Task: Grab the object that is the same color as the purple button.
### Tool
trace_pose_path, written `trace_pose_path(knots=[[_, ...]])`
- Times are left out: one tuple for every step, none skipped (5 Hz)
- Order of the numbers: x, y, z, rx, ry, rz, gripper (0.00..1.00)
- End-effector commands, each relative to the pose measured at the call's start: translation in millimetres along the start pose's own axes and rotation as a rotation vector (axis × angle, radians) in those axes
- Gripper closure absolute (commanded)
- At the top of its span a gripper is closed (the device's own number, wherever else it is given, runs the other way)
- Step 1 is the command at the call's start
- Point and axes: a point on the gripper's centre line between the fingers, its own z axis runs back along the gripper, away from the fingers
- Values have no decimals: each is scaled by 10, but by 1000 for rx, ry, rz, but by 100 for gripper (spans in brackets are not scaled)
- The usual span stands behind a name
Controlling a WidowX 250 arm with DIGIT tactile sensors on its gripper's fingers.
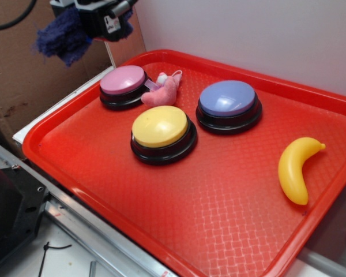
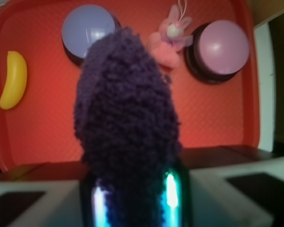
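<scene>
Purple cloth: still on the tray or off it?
Off it. The purple cloth hangs in the end effector, raised beyond the red tray's far-left corner.

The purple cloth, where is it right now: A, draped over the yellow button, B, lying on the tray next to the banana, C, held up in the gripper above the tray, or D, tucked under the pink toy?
C: the purple cloth hangs from the gripper, lifted clear of the red tray.
</scene>
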Motion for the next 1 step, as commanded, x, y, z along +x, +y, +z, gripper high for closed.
trace_pose_path(knots=[[-65, -48, 152, 42, -96, 33, 100]])
